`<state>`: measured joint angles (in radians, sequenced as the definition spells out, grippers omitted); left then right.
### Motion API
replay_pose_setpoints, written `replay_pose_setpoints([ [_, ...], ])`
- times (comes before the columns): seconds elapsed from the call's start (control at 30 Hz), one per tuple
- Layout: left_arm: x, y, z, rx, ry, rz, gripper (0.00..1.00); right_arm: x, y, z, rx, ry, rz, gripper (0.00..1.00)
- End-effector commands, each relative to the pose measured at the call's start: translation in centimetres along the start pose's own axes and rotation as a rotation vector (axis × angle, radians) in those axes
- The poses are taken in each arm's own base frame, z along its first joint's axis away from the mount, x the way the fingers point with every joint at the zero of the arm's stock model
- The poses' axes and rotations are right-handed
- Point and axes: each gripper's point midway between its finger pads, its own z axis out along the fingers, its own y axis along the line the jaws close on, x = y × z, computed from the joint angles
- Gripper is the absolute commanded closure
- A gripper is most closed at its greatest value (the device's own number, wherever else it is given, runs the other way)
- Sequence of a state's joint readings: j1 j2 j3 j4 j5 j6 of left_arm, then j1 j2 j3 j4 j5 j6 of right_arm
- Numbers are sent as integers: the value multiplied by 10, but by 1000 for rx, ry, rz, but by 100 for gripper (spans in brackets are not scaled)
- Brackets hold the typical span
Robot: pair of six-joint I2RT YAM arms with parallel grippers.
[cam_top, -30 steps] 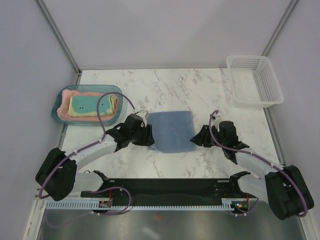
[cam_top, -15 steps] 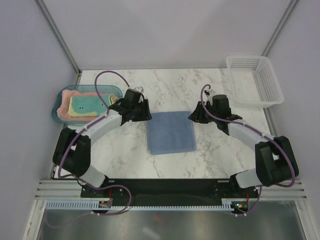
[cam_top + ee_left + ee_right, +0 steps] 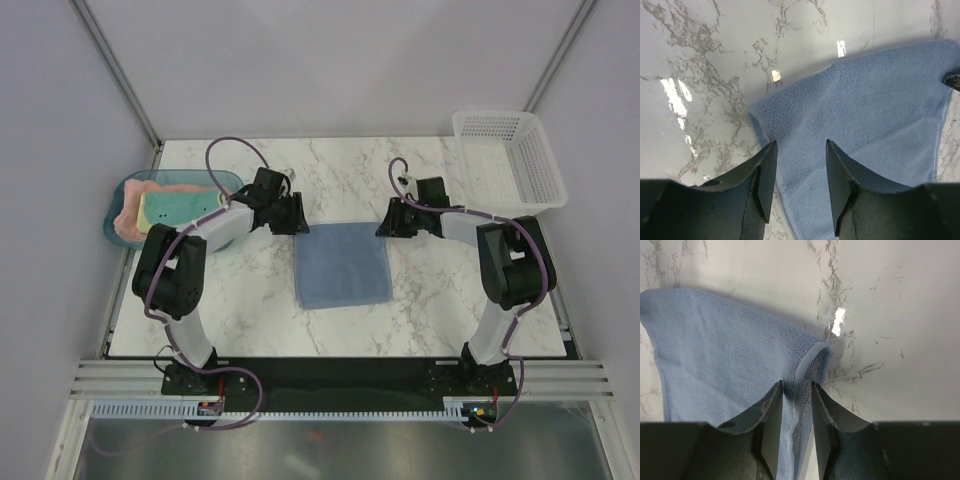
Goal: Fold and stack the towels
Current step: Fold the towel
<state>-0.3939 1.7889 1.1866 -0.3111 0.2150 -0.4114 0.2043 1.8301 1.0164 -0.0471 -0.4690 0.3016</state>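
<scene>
The light blue towel (image 3: 340,265) lies flat as a folded rectangle in the middle of the table. My left gripper (image 3: 296,216) is open at its far left corner, and in the left wrist view the gripper (image 3: 801,145) has its jaws partly apart over the towel (image 3: 875,100). My right gripper (image 3: 386,224) is at the far right corner. In the right wrist view the gripper (image 3: 796,385) has its jaws a little apart around a raised edge of the towel (image 3: 715,340). The salmon-pink towel (image 3: 180,187) and the yellow towel (image 3: 175,208) lie stacked in the tray.
The translucent teal tray (image 3: 113,205) stands at the left edge of the marble table (image 3: 340,175). A white mesh basket (image 3: 505,160) stands at the far right corner. Grey walls close in the sides and back.
Both grippers have moved from the towel's near corners to its far corners, arms stretched forward. The blue towel has stayed about where it was.
</scene>
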Motion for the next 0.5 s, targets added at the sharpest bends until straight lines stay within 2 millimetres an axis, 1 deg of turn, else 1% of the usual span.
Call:
replay_pose_setpoints([
  [0.0, -22, -11, 3, 54, -46, 57, 50, -17, 11, 2, -60, -21, -42, 64],
  [0.13, -24, -9, 7, 49, -46, 55, 53, -19, 12, 2, -71, -33, -37, 65],
  [0.17, -25, -8, 7, 48, -48, 57, 56, -20, 14, 2, -73, -37, -40, 66],
  [0.27, -25, -6, 7, 45, -48, 56, 57, -21, 15, 1, -76, -41, -38, 67],
  [0.33, -24, 0, 7, 14, -42, 48, 57, -22, 15, 1, -77, -42, -34, 68],
  [0.47, -24, 5, 1, -14, -50, 51, 52, -23, 18, 1, -88, -43, -34, 68],
])
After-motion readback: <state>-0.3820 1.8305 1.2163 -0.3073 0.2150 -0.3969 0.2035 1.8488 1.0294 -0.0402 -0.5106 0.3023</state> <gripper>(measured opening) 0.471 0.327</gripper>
